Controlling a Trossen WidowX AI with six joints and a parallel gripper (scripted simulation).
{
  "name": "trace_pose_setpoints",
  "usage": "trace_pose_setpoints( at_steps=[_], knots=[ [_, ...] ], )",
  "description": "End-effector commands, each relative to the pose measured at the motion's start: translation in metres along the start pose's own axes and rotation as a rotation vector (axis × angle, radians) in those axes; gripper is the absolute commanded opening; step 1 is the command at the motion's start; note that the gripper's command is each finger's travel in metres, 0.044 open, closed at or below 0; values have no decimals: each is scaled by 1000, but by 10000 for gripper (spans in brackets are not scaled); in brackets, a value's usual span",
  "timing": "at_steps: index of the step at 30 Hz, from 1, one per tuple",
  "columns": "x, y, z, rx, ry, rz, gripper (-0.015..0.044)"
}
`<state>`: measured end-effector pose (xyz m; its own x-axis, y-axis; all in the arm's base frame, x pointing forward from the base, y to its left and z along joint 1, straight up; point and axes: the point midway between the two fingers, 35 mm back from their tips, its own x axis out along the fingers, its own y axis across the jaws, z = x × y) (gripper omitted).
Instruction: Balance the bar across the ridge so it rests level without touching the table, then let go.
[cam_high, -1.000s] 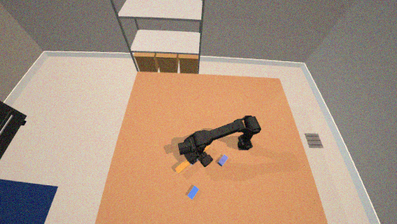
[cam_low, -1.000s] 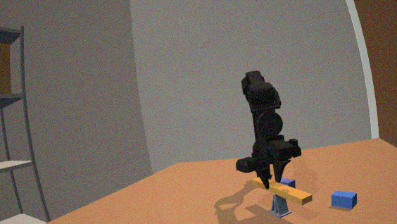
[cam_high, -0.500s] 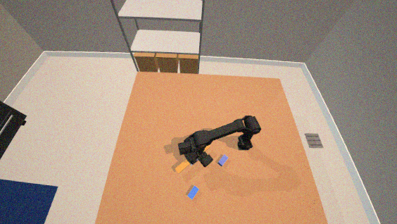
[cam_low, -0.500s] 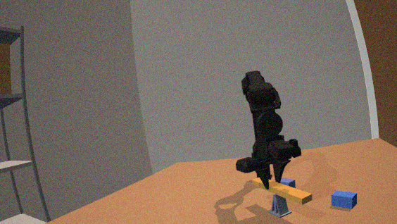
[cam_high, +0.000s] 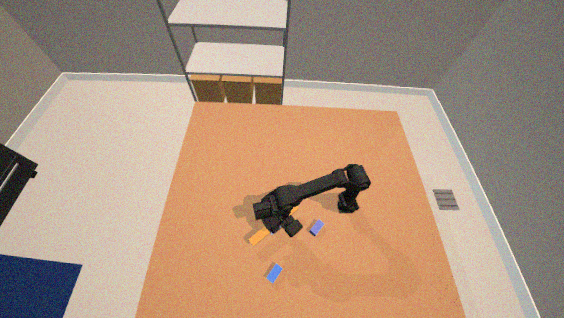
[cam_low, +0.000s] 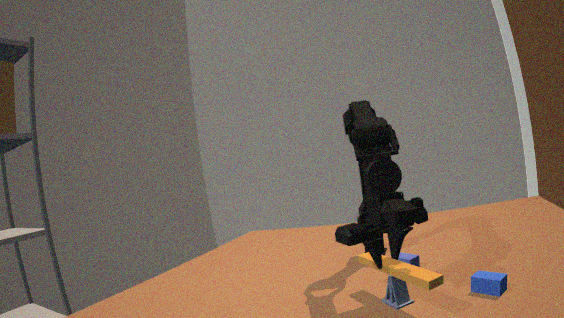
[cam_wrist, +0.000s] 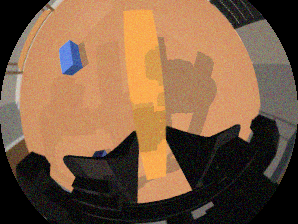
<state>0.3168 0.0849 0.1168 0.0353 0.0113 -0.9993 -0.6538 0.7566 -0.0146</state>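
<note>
The long orange bar is held across its width between the fingers of my gripper, which is shut on it. The bar is off the table and looks roughly level. The grey-blue ridge stands on the table under the bar, its top at the bar's underside in the exterior view. Whether they touch or a thin gap is left, I cannot tell. The fingers are a little to the far side of the ridge there. In the wrist view the bar hides the ridge.
One blue block lies on the table off to one side of the bar. A second blue block lies nearer the arm's base, partly hidden in the exterior view and the wrist view.
</note>
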Motion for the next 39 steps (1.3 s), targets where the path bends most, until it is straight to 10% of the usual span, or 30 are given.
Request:
trace_pose_setpoints(
  at_steps=[1,14,21,39],
  knots=[
    [0,0,0,0,0,0,0],
    [0,0,0,0,0,0,0],
    [0,0,0,0,0,0,167],
    [0,0,0,0,0,0,168]
  ],
)
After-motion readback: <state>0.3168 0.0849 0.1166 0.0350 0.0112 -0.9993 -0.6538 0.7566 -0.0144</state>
